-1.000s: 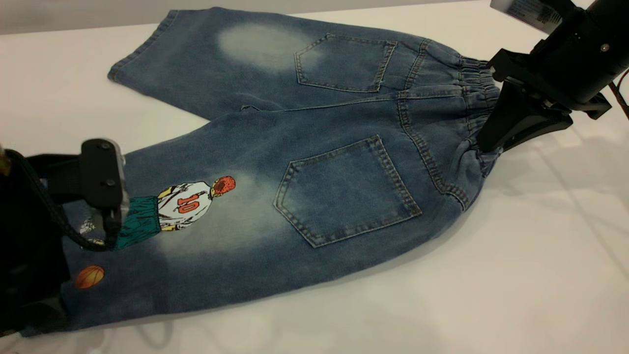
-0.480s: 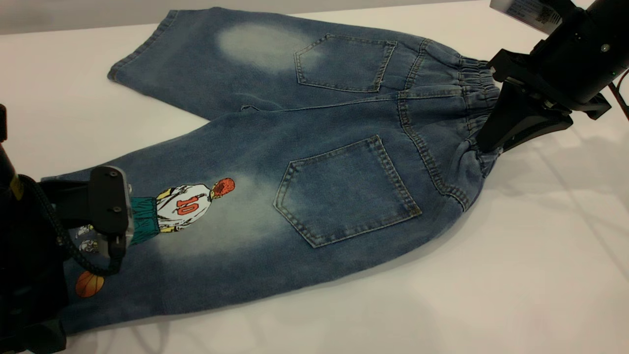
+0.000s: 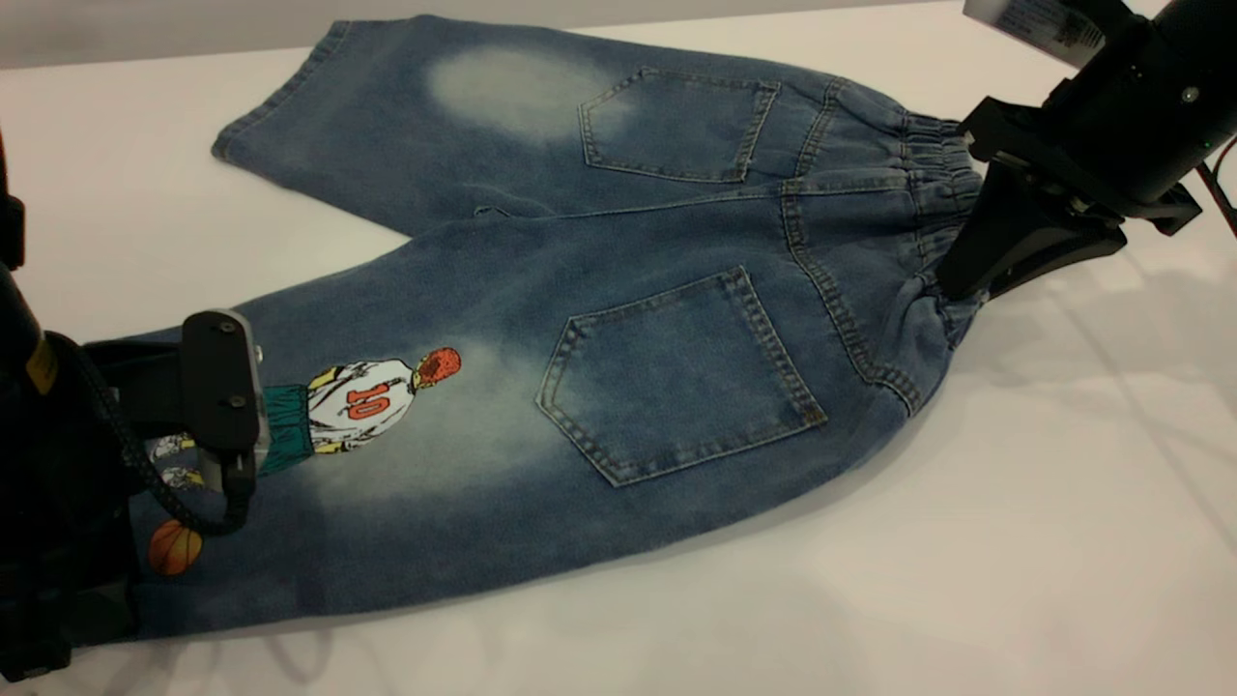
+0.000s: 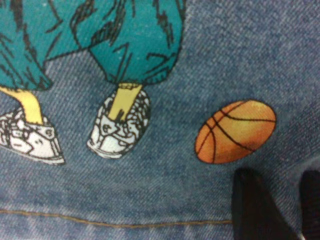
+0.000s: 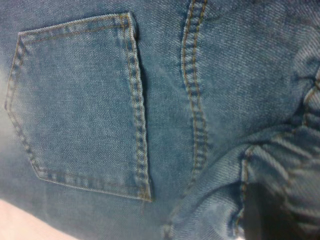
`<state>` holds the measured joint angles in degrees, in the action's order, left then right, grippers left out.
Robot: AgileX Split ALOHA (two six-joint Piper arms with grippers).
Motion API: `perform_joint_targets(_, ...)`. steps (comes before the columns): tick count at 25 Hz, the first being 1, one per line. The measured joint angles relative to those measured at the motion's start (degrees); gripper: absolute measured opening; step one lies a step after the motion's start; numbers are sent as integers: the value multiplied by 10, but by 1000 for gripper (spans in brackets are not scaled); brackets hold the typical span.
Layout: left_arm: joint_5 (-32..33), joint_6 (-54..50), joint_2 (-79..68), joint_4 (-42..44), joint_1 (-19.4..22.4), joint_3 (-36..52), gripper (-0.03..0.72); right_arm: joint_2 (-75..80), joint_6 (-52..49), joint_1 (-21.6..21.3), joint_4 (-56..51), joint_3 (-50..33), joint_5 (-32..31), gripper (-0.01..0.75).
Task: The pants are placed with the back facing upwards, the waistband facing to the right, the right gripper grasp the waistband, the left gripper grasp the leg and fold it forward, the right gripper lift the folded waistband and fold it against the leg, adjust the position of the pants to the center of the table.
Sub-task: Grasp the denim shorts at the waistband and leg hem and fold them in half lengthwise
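A: Faded blue denim pants (image 3: 618, 290), back pockets up, lie flat on the white table (image 3: 1015, 532), the elastic waistband (image 3: 933, 193) turned toward the right gripper (image 3: 952, 280). Where does that claw stand?

B: At the near end of the waistband, black fingers (image 3: 1005, 237) clenched on the gathered denim; the cloth bunches into a pucker right at its tips. No change there across the last second.

A: And the other end?

B: The left gripper (image 4: 277, 207) is the one that has moved. A second ago its black body sat higher over the near leg (image 3: 338, 503); now it is lower and slightly farther right, just beside the printed orange basketball (image 4: 235, 131). The wrist view shows two dark fingertips (image 4: 255, 207) against the denim with a narrow gap between them, the ball just beyond them, the cartoon player's grey shoes (image 4: 117, 127) farther off.

A: Gripping yet?

B: Cannot tell. The tips touch or nearly touch the fabric, but no cloth shows pinched between them.

A: Meaning for the task?

B: Waistband grasp looks done; leg grasp is in hand. My read: once the left claw clenches on the hem, both ends can carry the near half forward over the far leg (image 3: 406, 106). No fold made yet.
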<state>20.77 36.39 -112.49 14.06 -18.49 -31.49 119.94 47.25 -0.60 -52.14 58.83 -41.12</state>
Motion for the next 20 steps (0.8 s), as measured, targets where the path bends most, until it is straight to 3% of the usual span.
perform_joint_targets(8, 9, 1, 19, -35, 0, 0, 41, -1, -1, 0, 6, 0, -52, 47)
perform_joint_targets(20, 35, 8, 211, -45, 0, -11, 32, -106, -69, 0, 74, -2, -74, 47)
